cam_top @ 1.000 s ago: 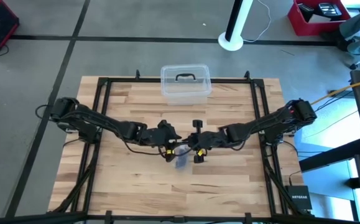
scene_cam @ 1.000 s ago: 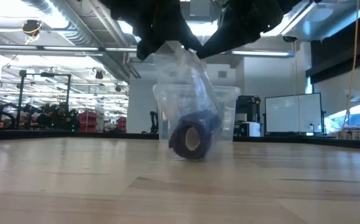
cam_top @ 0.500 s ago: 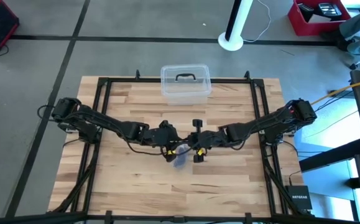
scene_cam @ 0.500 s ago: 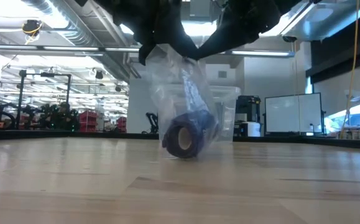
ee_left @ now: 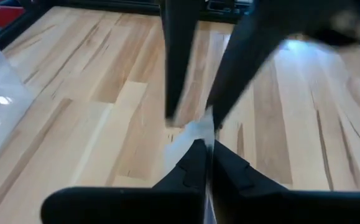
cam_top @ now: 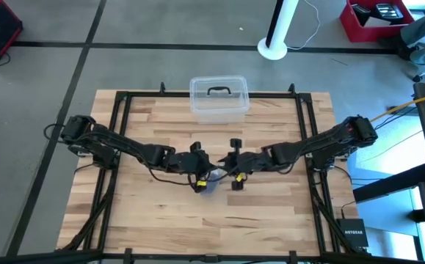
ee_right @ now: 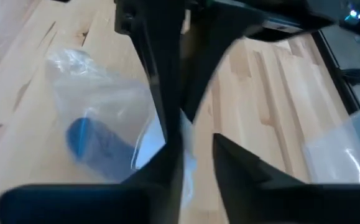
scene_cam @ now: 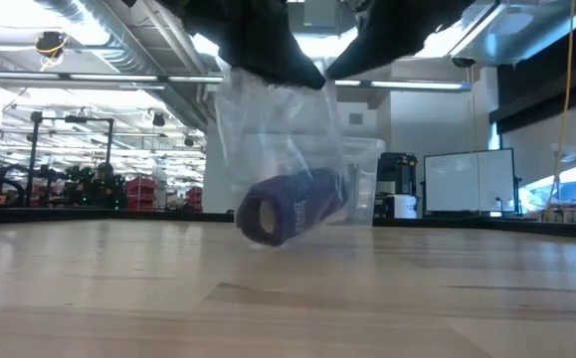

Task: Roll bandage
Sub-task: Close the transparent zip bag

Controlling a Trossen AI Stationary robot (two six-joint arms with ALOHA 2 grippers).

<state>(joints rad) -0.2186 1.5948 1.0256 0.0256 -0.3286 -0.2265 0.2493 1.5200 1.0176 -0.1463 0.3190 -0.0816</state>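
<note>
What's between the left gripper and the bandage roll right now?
Only the clear plastic bag: the left gripper pinches its top edge, and the bandage lies inside, lower down. The low view shows it best.

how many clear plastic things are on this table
2. A clear plastic box with a black handle sits at the table's far edge; a clear crinkly plastic bag, holding the purple bandage roll, hangs at the centre from the left gripper.

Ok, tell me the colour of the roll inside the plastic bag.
Dark blue-purple; the roll shows best in the low view.
</note>
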